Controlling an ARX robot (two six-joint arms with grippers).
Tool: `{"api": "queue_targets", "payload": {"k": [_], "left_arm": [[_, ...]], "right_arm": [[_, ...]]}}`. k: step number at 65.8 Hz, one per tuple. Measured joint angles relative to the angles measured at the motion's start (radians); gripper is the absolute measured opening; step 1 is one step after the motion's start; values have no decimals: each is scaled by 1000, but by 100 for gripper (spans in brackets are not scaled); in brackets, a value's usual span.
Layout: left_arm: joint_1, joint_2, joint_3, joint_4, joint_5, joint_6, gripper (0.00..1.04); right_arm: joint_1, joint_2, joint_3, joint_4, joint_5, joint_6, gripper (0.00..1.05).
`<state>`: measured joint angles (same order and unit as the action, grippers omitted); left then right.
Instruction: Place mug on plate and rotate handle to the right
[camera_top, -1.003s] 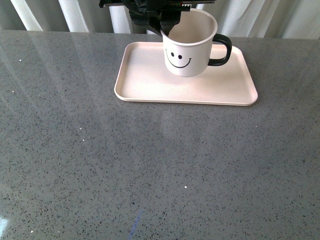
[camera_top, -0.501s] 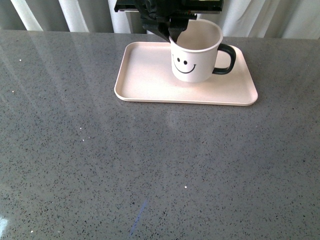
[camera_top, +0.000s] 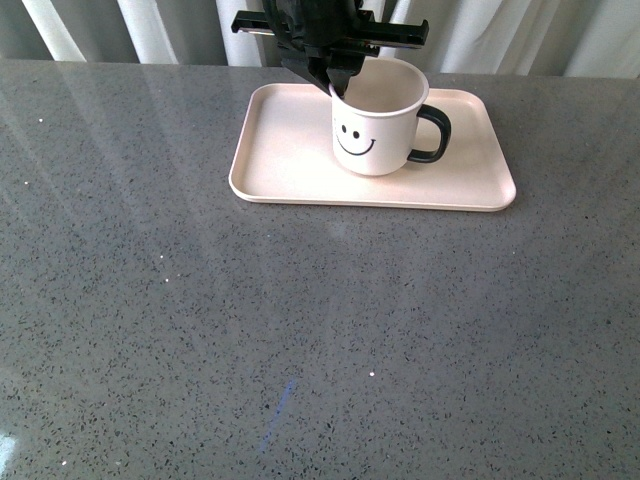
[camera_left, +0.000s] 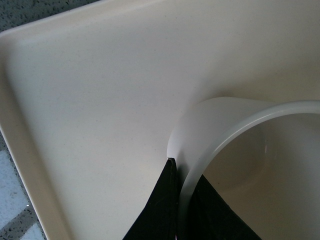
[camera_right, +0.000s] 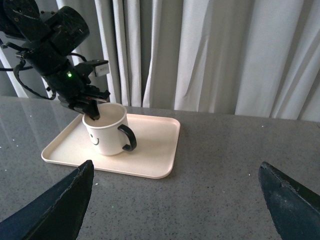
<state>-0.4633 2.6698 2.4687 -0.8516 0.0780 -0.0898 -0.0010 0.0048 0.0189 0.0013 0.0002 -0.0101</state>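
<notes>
Glossy white ceramic mug (camera_top: 375, 128), smiley-printed, stands upright on the matte cream, round-cornered plate (camera_top: 285, 165). Its thin black loop handle (camera_top: 434, 135) points right. Left gripper (camera_top: 338, 86) pinches the mug's far-left rim. Right gripper (camera_right: 175, 170) is spread wide, well apart.

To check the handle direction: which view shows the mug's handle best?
The front view: the handle shows whole, pointing right. The right wrist view shows it smaller. The left wrist view shows only the mug rim.

White smiley mug (camera_top: 372, 135) upright on pale plate (camera_top: 285, 150); black handle (camera_top: 443, 128) points right.
</notes>
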Motion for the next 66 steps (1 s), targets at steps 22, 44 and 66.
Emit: {"api": "queue_targets", "payload": {"k": [22,44,66], "left_arm": [[-8,16,12,-16,27,41,2],[-10,18,21,-8,40,46,49],[13,-204,-269,233,21,70,96]], "right_arm": [[0,0,0,0,0,0,96],[0,0,0,0,0,0,96],[0,0,0,0,0,0,96]]}}
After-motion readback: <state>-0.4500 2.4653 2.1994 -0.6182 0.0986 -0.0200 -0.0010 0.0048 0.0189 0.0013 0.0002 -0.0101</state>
